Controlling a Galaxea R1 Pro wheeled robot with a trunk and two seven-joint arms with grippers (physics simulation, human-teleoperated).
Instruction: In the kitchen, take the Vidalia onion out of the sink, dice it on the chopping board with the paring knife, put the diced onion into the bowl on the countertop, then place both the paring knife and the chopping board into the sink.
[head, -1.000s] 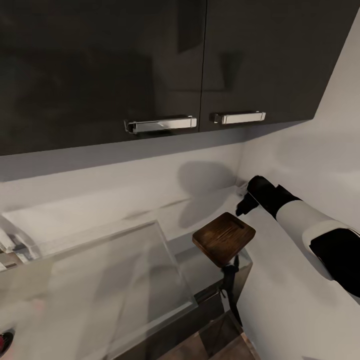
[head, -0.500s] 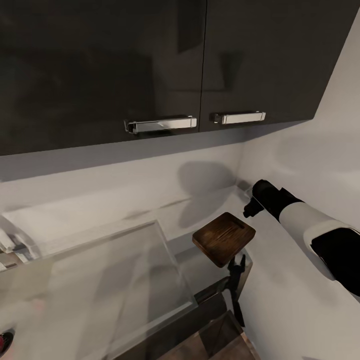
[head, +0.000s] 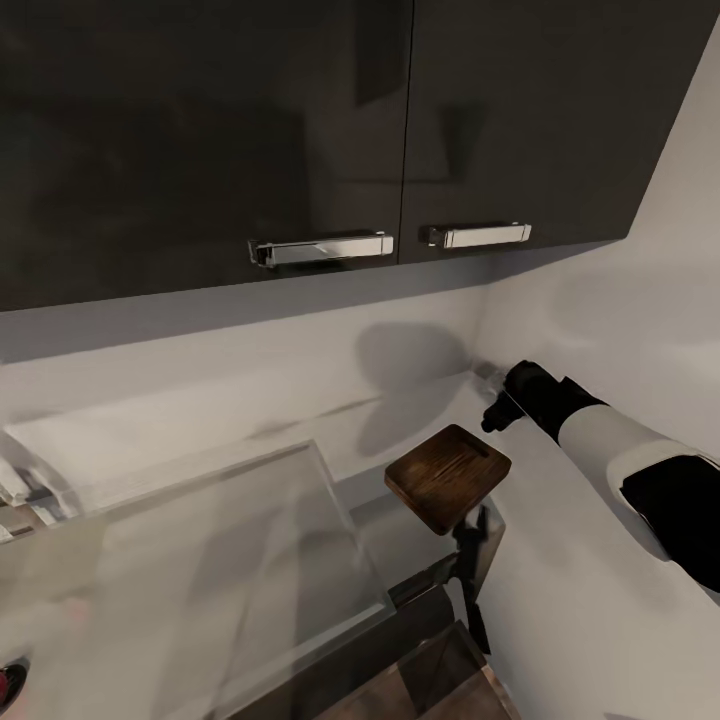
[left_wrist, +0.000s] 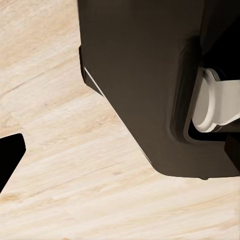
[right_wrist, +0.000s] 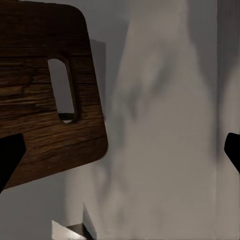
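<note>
Right wrist view reveals the chopping board's (right_wrist: 45, 105) slot handle (right_wrist: 62, 90)

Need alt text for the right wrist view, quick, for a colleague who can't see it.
A dark-brown wooden chopping board with a slot handle lies on the grey countertop. The right pincer is open over the bare counter beside the board, holding nothing.

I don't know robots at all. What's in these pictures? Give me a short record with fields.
place: kitchen corner, dark wall cabinets above a grey countertop
chopping board: dark wooden board near the countertop's end, slot handle facing the wall
right end effector: above the counter beyond the board, holding nothing, fingers apart
left wrist view: pale wood floor
sink: basin left of the board
</note>
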